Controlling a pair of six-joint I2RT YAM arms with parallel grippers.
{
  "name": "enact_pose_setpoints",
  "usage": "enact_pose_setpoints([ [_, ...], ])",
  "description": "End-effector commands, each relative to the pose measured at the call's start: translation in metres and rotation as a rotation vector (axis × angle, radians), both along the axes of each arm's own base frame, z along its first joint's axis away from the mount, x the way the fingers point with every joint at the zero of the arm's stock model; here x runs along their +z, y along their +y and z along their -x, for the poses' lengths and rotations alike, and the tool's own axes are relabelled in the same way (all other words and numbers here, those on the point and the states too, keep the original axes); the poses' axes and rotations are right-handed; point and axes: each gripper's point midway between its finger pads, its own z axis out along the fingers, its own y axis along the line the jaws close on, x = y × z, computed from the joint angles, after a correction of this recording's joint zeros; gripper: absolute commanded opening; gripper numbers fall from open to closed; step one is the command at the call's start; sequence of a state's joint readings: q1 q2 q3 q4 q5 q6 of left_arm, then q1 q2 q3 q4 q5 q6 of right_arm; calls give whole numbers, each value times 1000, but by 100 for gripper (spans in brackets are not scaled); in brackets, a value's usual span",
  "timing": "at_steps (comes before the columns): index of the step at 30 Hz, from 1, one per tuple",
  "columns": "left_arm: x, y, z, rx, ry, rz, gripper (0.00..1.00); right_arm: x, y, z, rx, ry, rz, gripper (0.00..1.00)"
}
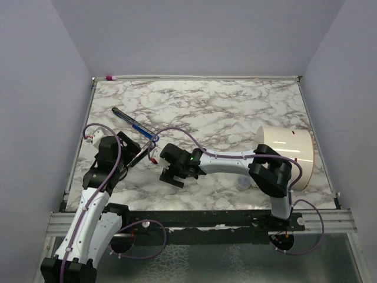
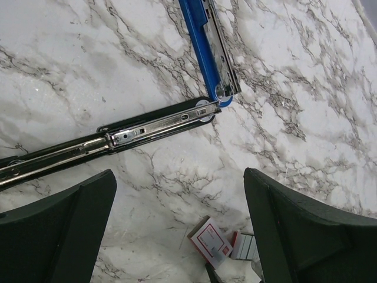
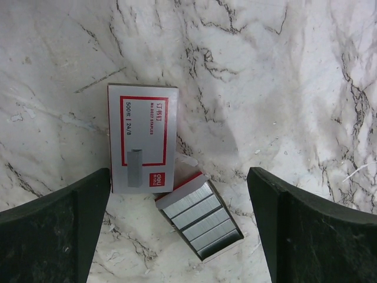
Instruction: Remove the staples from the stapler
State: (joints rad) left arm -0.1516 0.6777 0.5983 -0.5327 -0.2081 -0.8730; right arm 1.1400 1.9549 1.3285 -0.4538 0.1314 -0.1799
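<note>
The stapler (image 1: 134,125) lies swung wide open on the marble, left of centre. Its blue top arm (image 2: 206,47) and its black base with a silvery rail (image 2: 153,127) meet at a hinge. Whether staples sit in that rail I cannot tell. My left gripper (image 2: 179,230) hangs open just short of the black arm, holding nothing. A white, red-framed staple box sleeve (image 3: 141,138) lies beside its open tray (image 3: 200,221), which is filled with several silvery strips of staples. My right gripper (image 3: 179,230) is open above the tray, its fingers on either side of it and apart from it.
A large white cylinder (image 1: 288,154) lies on its side at the right edge, behind the right arm's elbow. A small pale round thing (image 1: 242,184) sits near the front edge. A pink-tipped white stick (image 1: 109,77) lies along the back rim. Walls close the table in.
</note>
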Motion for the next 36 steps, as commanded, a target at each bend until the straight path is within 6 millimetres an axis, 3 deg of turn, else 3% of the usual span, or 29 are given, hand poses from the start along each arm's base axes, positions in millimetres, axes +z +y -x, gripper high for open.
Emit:
enact_pose_setpoints([
  [1,7,-5,-1,-33,-34,15,92,-7,-14,-19,-49,-55,40,100],
  [7,5,-18,-2,-100,-45,46,92,-1,-15,-20,-39,-36,7,100],
  [12,-2,-36,-4,-197,-53,91,90,15,-14,-25,-67,18,-95,100],
  [14,-4,-50,-6,-279,-65,114,90,29,-10,-18,-54,42,-148,100],
  [18,-21,-76,-5,-433,-18,176,88,64,-15,-10,-154,127,-288,100],
  [23,-56,-105,2,-572,89,289,74,82,-45,-6,-320,385,-473,100],
  [26,-73,-114,6,-600,138,303,71,74,-61,-5,-402,525,-504,100],
  [31,-91,-129,12,-644,208,257,66,39,-86,-6,-546,659,-437,87],
  [36,-116,-130,20,-646,289,216,55,23,-95,-6,-594,774,-484,76],
])
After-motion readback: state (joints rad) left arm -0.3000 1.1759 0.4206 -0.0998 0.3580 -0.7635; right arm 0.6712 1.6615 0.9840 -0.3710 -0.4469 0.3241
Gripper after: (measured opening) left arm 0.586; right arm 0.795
